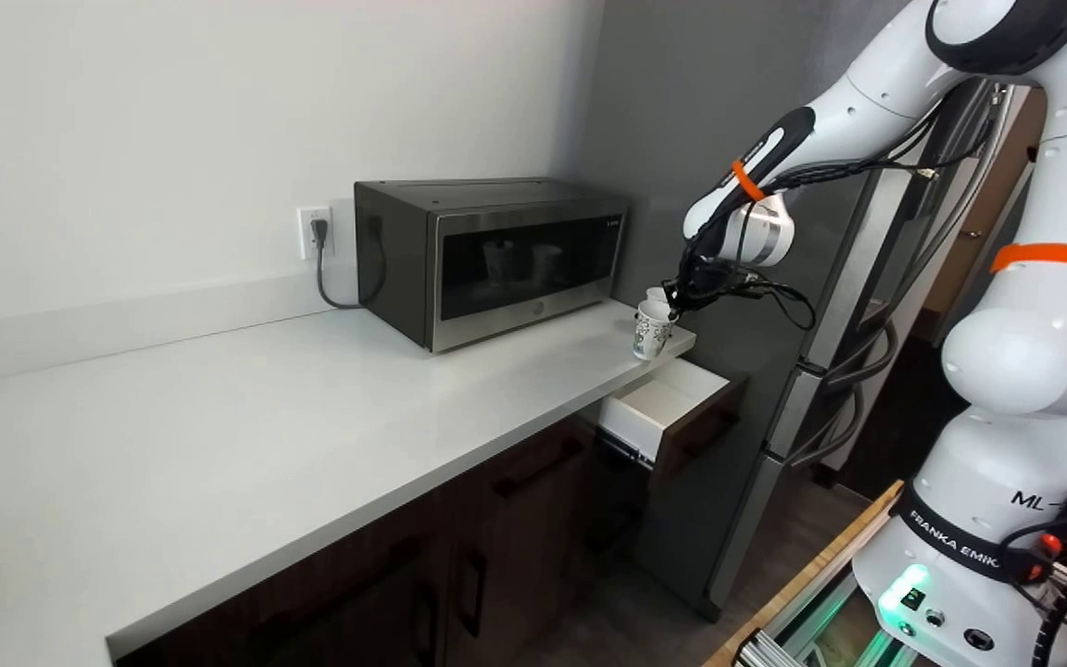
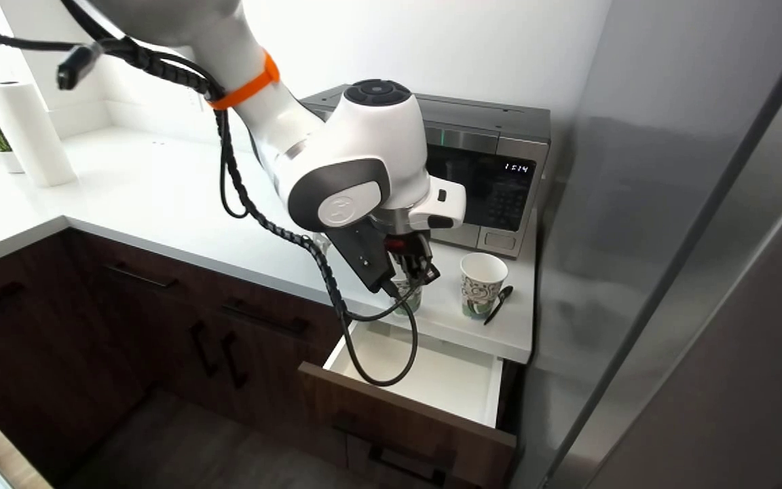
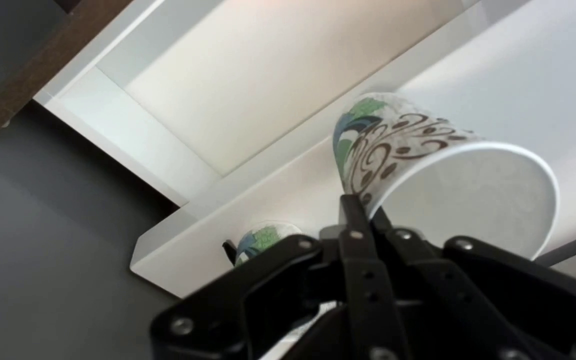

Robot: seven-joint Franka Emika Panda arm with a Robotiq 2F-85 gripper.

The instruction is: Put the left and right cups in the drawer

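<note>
Two white paper cups with brown swirls and green-blue print stand by the counter's end. The left cup (image 1: pixel 650 335) (image 2: pixel 410 299) (image 3: pixel 393 135) is at the counter's front edge, its mouth facing the wrist camera. My gripper (image 3: pixel 366 205) (image 1: pixel 672 298) is shut on its rim, one finger outside the wall and one inside. I cannot tell whether its base touches the counter. The right cup (image 2: pixel 482 288) stands upright beside it; the gripper mostly hides it in the wrist view (image 3: pixel 266 237), and the left cup partly hides it in an exterior view (image 1: pixel 656 294). The drawer (image 1: pixel 670 394) (image 2: pixel 449 380) (image 3: pixel 268 75) is pulled open below, empty.
A grey microwave (image 1: pixel 515 259) (image 2: pixel 493 122) stands behind the cups. A black spoon-like utensil (image 2: pixel 499 303) lies beside the right cup. A grey refrigerator side panel (image 2: pixel 635 204) borders the counter's end. A cable (image 2: pixel 413 346) from the arm hangs over the drawer.
</note>
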